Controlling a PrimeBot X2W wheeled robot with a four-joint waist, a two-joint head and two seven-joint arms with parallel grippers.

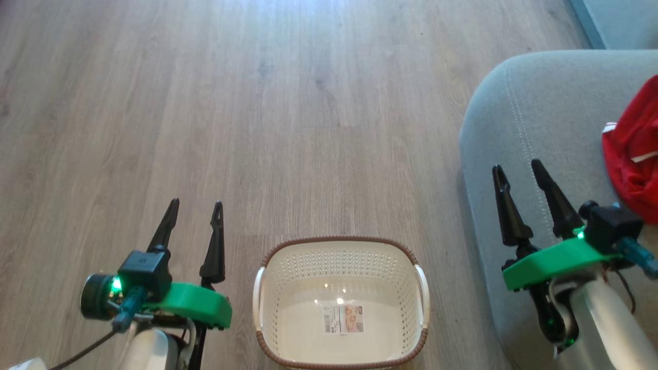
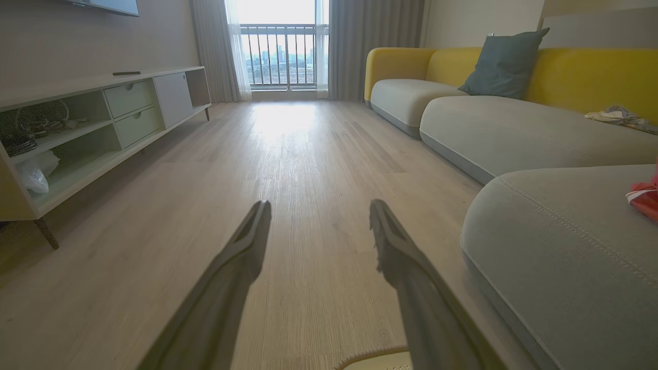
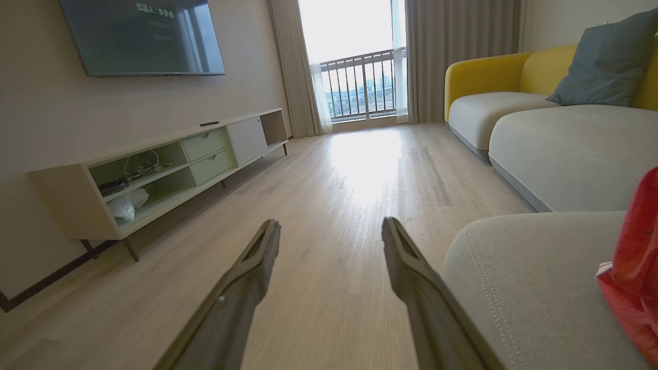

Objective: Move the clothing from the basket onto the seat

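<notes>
We see the red clothing [image 1: 635,154] bunched on the sofa [image 1: 534,118] at the right edge of the head view. The basket [image 1: 336,239] sits bottom centre on the floor [image 1: 288,113]. Our left gripper [image 1: 197,203], lower left, and right gripper [image 1: 516,166], over the sofa, both have their fingers spread.
</notes>
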